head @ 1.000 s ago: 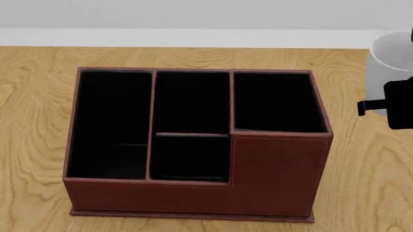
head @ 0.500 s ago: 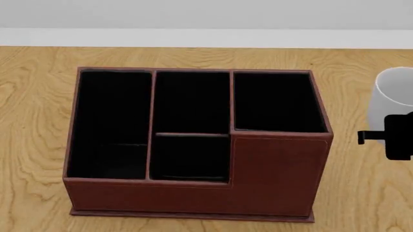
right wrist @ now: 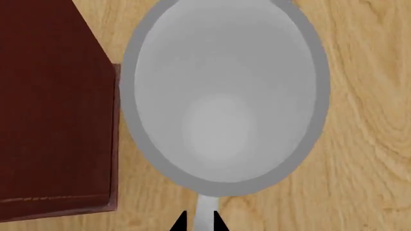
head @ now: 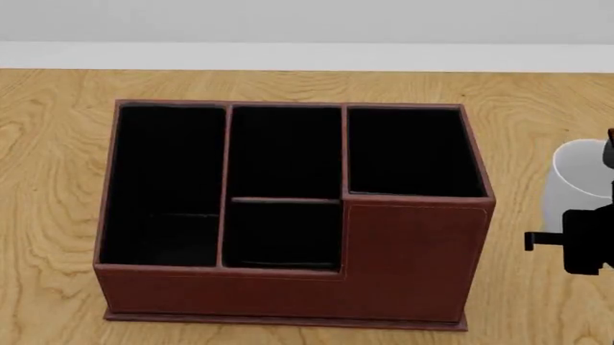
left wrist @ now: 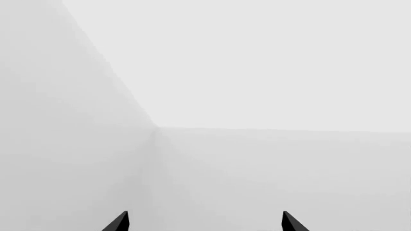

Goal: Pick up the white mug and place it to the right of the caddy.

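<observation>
The reddish-brown caddy (head: 287, 215) with black-lined compartments fills the middle of the head view. To its right, at the picture's edge, is the white mug (head: 579, 180), partly cut off. My right gripper (right wrist: 200, 224) is shut on the mug's thin white handle (right wrist: 205, 211), and its black body (head: 587, 248) shows just in front of the mug. From above, the mug's opening (right wrist: 224, 96) lies close beside the caddy's side wall (right wrist: 51, 106). Whether the mug rests on the table cannot be told. My left gripper (left wrist: 204, 224) is open and faces only bare grey wall.
The wooden table (head: 57, 180) runs around the caddy, with its back edge against a pale wall (head: 287, 29). Bare wood (right wrist: 366, 144) shows on the mug's far side from the caddy.
The right gripper and the white mug have moved steadily nearer and lower along the caddy's right side in the head view. The caddy has not moved.
</observation>
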